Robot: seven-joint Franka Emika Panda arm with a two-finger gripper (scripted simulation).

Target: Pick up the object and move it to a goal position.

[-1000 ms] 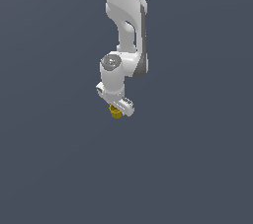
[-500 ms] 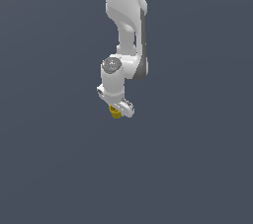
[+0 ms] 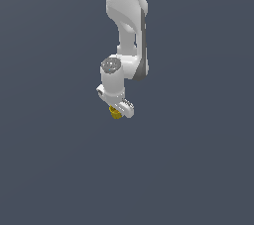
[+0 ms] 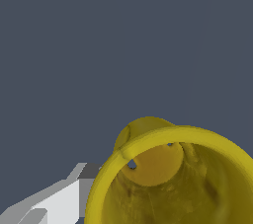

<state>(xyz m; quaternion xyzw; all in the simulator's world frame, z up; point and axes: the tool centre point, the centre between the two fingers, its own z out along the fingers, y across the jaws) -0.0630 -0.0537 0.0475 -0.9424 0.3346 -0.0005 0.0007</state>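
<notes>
1 white arm (image 3: 126, 26) hangs down from 12 o'clock in the exterior view, its upper links cut off by the frame edge, against a flat, featureless slate-grey ground. At its lower end the gripper (image 3: 120, 112) is tilted, and most of the yellow object (image 3: 115, 113) is hidden behind it; only a small lump shows at the gripper's 8 o'clock side, touching the white body. The fingers cannot be made out separately there, so the jaws' spacing is hard to read, though the object sits at the gripper's tip clear of any visible support, which suggests the claw is clamped on it. In the wrist view the object (image 4: 173, 178) fills the 5 o'clock corner and is cropped by the frame: a round, thick-lipped yellow cup with a hollow, slightly mottled interior and a flat disc at its base with small dark holes. 1 blocky white and grey finger (image 4: 54, 201) lies beside its rim at 8 o'clock; the other finger is out of sight.
</notes>
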